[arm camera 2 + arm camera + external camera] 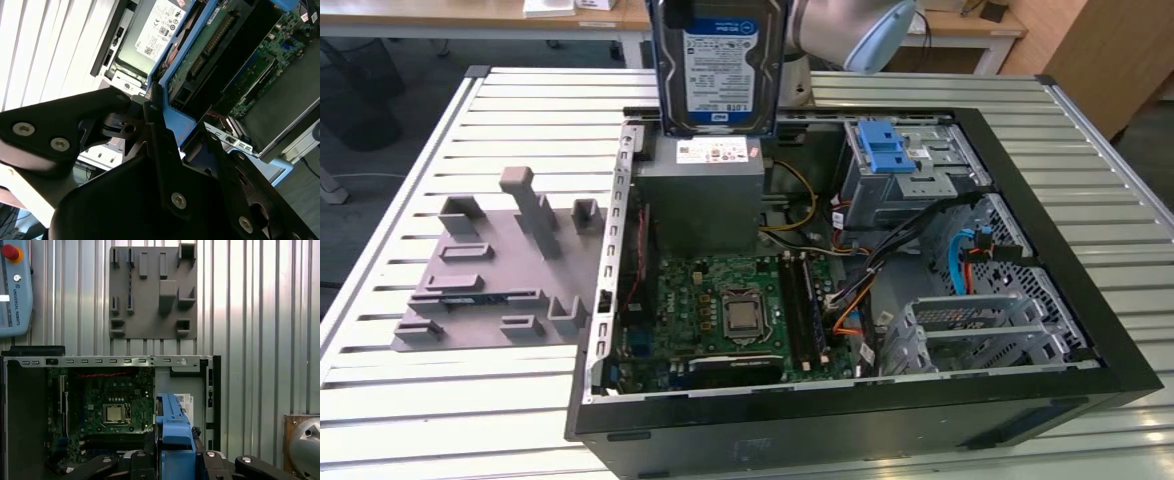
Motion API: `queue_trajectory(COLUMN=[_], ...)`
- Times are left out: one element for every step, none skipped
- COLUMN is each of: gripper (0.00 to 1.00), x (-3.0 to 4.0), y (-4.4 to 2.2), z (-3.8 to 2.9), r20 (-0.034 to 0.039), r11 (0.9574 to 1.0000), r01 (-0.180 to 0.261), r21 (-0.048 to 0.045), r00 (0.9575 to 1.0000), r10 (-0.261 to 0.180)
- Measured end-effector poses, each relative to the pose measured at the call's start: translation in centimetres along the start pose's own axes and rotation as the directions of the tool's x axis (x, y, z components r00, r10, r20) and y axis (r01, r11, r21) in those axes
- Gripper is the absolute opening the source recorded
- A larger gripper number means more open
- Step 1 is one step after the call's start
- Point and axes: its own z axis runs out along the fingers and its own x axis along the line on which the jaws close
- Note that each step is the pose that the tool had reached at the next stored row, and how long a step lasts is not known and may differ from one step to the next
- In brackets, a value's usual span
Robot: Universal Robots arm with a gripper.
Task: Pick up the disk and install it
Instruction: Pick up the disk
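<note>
The disk [716,65], a silver hard drive with a blue-and-white label, hangs upright in the air at the back of the open computer case [1067,330], above the grey power supply [700,200]. Its blue carrier rail [182,52] runs along the edge, and the green circuit board side shows in the second wrist view. My gripper [150,112] is opening at the disk, with black fingers [102,107] still around the blue rail. In the first wrist view the blue rail [174,432] stands between the fingers [220,462], over the case interior.
Inside the case lie the motherboard [734,310] and a metal drive cage with a blue bracket [887,150] at the exterior view's right. A grey fixture plate [494,270] with upright pegs sits on the slatted table [400,400]. A pendant [15,285] lies nearby.
</note>
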Motion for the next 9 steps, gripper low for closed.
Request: queue_trajectory(gripper=[0.36, 0.36, 0.36, 0.36, 0.36, 0.36, 0.36, 0.36, 0.36], x=[0.02, 0.04, 0.08, 0.13, 0.2, 0.29, 0.39, 0.5, 0.61], y=[-0.23, -0.4, -0.51, -0.59, -0.64, -0.68, -0.71, -0.73, -0.75], z=[0.0, 0.0, 0.0, 0.0, 0.0, 0.01, 0.01, 0.01, 0.01], r20=[-0.0001, 0.0, 0.0, 0.0001, 0.0001, 0.0001, 0.0001, 0.0, -0.0001], r11=[1.0, 1.0, 1.0, 1.0, 1.0, 1.0, 1.0, 1.0, 1.0], r01=[0.0, 0.0, 0.0, 0.0, 0.0, 0.0, 0.0, 0.0, 0.0], r21=[0.0, 0.0, 0.0, 0.0001, 0.0, 0.0, 0.0001, 0.0, 0.0], r00=[1.0, 1.0, 1.0, 1.0, 1.0, 1.0, 1.0, 1.0, 1.0], r10=[0.0, 0.0, 0.0, 0.0, 0.0, 0.0, 0.0, 0.0, 0.0])
